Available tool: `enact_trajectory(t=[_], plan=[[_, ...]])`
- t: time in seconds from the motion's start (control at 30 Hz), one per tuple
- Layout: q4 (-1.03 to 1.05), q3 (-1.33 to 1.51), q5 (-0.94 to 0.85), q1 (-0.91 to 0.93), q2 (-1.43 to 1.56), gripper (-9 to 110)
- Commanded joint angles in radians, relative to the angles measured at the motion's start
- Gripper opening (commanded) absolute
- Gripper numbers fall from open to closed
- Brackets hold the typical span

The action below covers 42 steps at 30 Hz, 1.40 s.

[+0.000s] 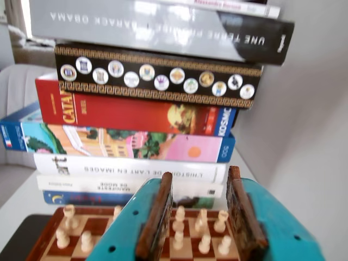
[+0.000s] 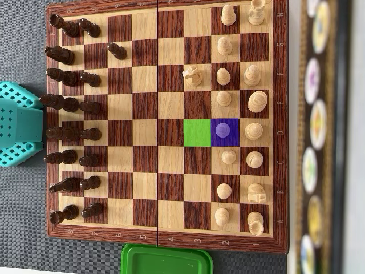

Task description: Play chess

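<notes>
Gripper (image 1: 198, 217) hovers with jaws parted and empty at the chessboard's (image 2: 165, 242) edge, by the dark pieces.

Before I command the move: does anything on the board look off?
Yes. Two squares are tinted: one bright green, and the purple one beside it, under a light pawn. A light knight and a dark pawn stand advanced. Nothing is toppled.

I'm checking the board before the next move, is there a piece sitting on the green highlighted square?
No, in the overhead view the green square is bare, while the purple square beside it holds a light pawn.
</notes>
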Motion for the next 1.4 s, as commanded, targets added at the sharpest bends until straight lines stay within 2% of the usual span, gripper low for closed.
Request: enact_trajectory(t=[0.0, 0.23, 0.77, 1.37], plan=[[0.241, -0.072, 0.008, 0.0, -0.011, 15], [0.565, -0.127, 0.009, -0.002, -0.011, 15], [0.597, -0.048, 0.009, -0.069, -0.037, 15], [0.597, -0.43, 0.008, -0.078, -0.876, 15]])
